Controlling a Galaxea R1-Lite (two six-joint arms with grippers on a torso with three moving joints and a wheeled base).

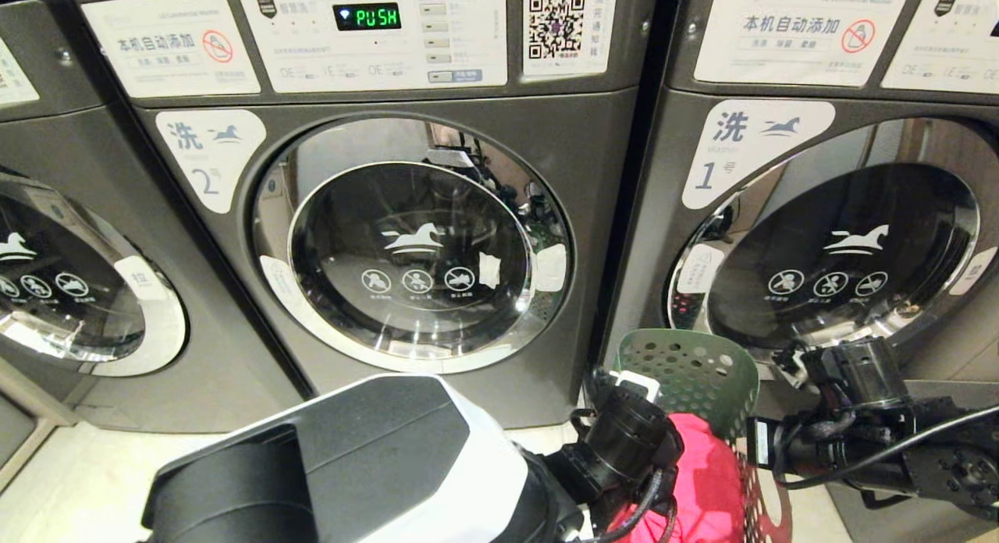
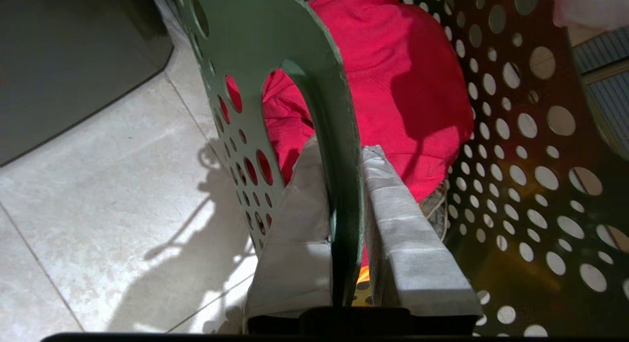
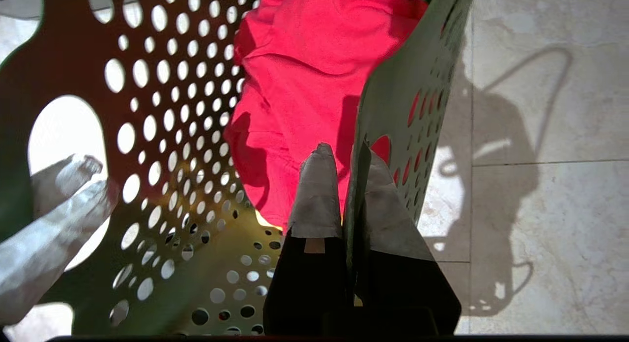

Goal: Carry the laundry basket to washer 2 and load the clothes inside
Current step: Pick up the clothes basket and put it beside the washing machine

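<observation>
Nearest, the left gripper (image 2: 344,224) and the right gripper (image 3: 344,204) are each clamping their jaws on opposite rims of the green laundry basket (image 1: 691,371), which is holding red clothes (image 1: 702,473). It is hanging above the pale floor (image 2: 123,194), just before the gap between two machines. Behind, washer 2 (image 1: 406,246) is showing its round door shut.

The laundry basket (image 1: 691,371) sits low before the gap between washer 2 (image 1: 421,246) on the left and washer 1 (image 1: 835,246) on the right, with clothes (image 1: 702,480) inside it and the floor (image 1: 70,480) beneath it.
</observation>
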